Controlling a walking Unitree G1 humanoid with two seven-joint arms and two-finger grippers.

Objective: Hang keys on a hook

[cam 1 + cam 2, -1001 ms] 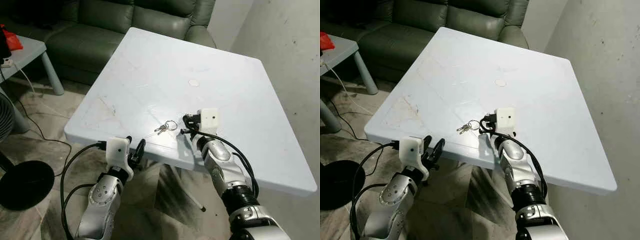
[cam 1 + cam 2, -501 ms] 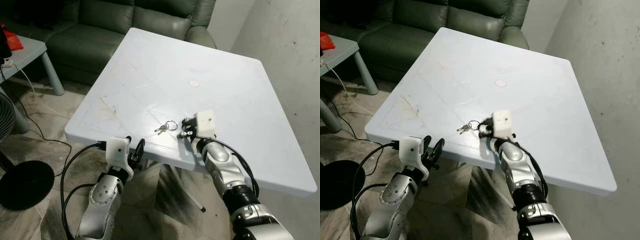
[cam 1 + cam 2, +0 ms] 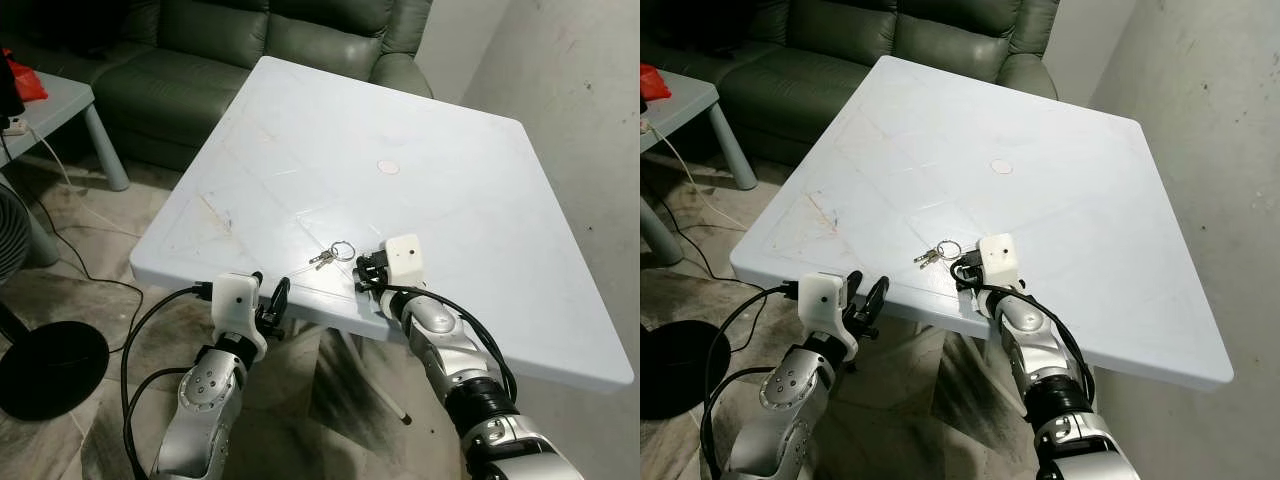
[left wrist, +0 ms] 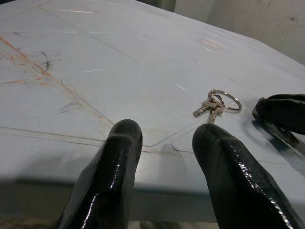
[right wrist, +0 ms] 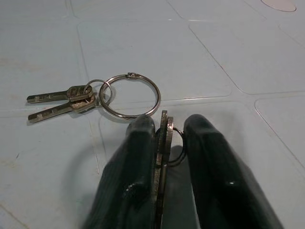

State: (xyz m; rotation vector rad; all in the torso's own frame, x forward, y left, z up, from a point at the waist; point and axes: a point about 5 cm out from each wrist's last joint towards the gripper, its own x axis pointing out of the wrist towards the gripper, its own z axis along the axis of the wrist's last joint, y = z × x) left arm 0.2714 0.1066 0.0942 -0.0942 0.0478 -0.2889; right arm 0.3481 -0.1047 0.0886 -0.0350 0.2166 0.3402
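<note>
The right gripper point(image 3: 366, 272) has slid down and left across the white table point(image 3: 450, 180) over the last second, and now sits low in the centre of the left eye frame, just right of the keys point(image 3: 331, 254). In the right wrist view its two fingers point(image 5: 138, 157) are closed to a narrow slot, with another set of keys standing between them. The key ring point(image 5: 128, 95) and its two keys lie flat on the table just beyond the fingertips, not yet held. So one set of keys is already in hand, but the other is still on the table, and no hook can be made out

The left gripper point(image 3: 268, 300) hangs at the lower left, at the table's near edge, its fingers point(image 4: 109, 181) spread apart and holding nothing

The keys lie near the table's front edge, so a push toward the robot could slide them off. The tabletop stretches bare toward the upper part of the frame, with a green sofa point(image 3: 250, 50) beyond it and a grey wall point(image 3: 570, 90) along the right
</note>
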